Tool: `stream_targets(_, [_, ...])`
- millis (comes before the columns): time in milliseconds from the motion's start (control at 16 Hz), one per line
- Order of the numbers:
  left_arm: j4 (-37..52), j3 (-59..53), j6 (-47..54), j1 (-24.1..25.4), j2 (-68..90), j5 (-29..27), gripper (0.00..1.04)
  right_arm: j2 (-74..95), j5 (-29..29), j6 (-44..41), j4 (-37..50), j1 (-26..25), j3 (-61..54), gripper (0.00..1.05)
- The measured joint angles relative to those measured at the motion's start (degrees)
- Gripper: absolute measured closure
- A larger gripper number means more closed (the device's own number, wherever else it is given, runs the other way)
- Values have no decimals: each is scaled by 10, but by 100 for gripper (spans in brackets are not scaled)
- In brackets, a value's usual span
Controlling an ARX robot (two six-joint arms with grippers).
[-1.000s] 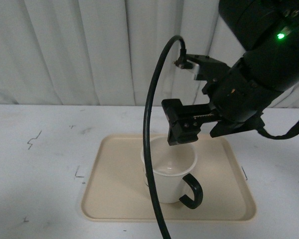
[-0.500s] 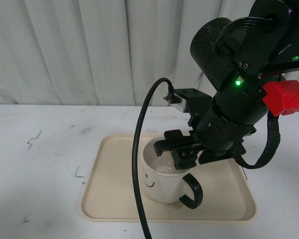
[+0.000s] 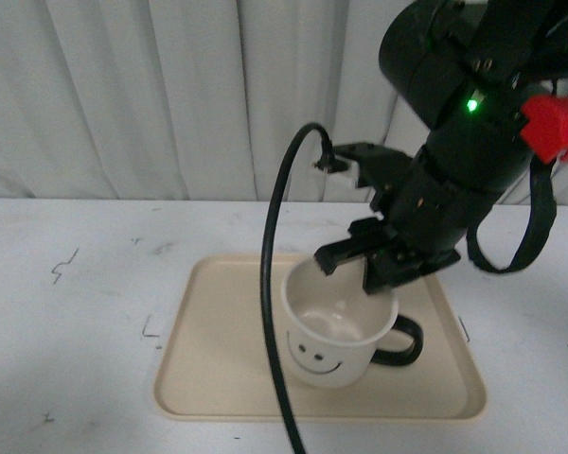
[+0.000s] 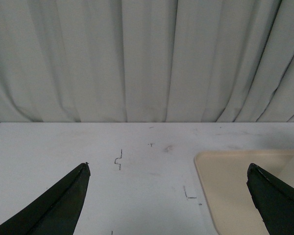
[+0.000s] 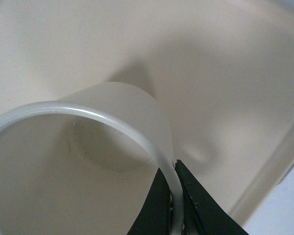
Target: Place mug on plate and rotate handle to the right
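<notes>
The white mug (image 3: pixel 333 333) with a black smiley face stands on the beige plate (image 3: pixel 218 350), tilted a little toward the camera. Its black handle (image 3: pixel 402 342) points to the right. My right gripper (image 3: pixel 379 270) is shut on the mug's far rim; in the right wrist view the two black fingers (image 5: pixel 159 205) pinch the thin white rim (image 5: pixel 162 156), one inside and one outside. My left gripper (image 4: pixel 169 196) is open over bare table, with the plate's corner (image 4: pixel 225 186) next to one fingertip. The left arm is out of the front view.
A black cable (image 3: pixel 270 284) loops down in front of the mug and plate. A white curtain (image 3: pixel 170 95) closes off the back of the white table (image 3: pixel 76 312). Small black marks (image 3: pixel 64 265) dot the table left of the plate.
My right gripper came down, closed on the mug's rim and turned it. The handle swung from the front right round to the right, and the smiley face now looks forward.
</notes>
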Motion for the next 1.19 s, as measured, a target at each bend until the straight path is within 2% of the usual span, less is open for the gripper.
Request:
stream_targets(188, [0,0,0,0,0,0,7,1,-2,-138,-29,-20,55,102])
stream_targets(312, [0,0,0,0,0,0,7,30,6,-285,-83,-15,95,102])
stream_targets(500, [0,0,0,0,0,0,7,64,9,-297,-100,9,119,102])
stream_targets(750, [0,0,0,0,0,0,7,85,12,-266,-112,35,129,102])
stream_targets(812, [0,0,0,0,0,0,7,87,27,-259,-110,35,130,93])
stream_targets(1000, [0,0,0,0,0,0,7,87,19,-261,-129,34,155,62])
stream_targets(1062, [0,0,0,0,0,0,7,86,-16,-271,-150,34,183,50])
stream_targets(1125, [0,0,0,0,0,0,7,77,-28,-275,-146,35,193,39])
stream_targets(1188, [0,0,0,0,0,0,7,64,-15,-266,-99,39,181,30])
